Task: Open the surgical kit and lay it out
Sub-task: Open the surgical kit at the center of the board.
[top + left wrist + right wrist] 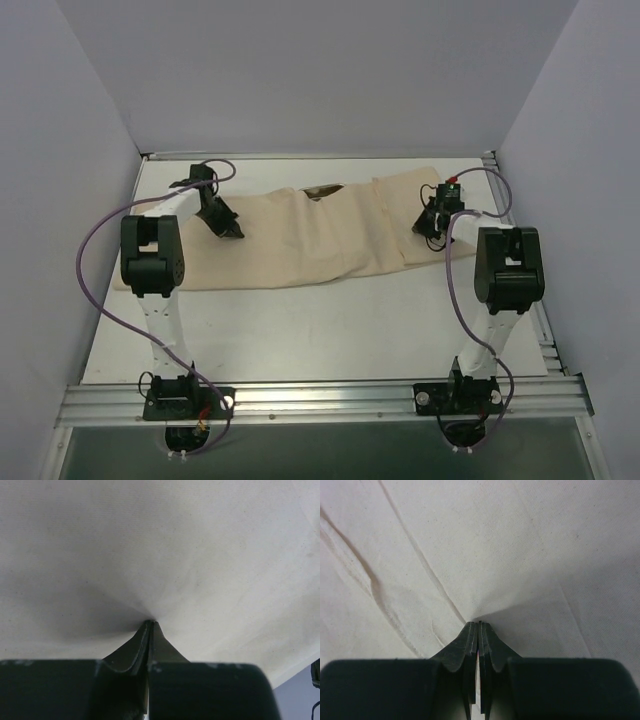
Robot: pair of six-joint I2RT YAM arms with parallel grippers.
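Note:
The beige cloth wrap [300,240] lies spread across the far half of the table, still folded over itself. My left gripper [232,231] is shut on a pinch of the cloth near its left part; the left wrist view shows the cloth [150,540] puckering at the shut tips [150,623]. My right gripper [430,230] is shut on the cloth near its right end; the right wrist view shows creased cloth [495,540] drawn into the tips [478,624]. A small dark gap [323,190] shows at the cloth's far edge. The steel tray and the forceps are hidden.
The white table top [320,330] runs bare between the cloth and the arm bases. Purple-grey walls enclose the left, back and right. An aluminium rail [320,395] runs along the near edge, and another along the right side [545,330].

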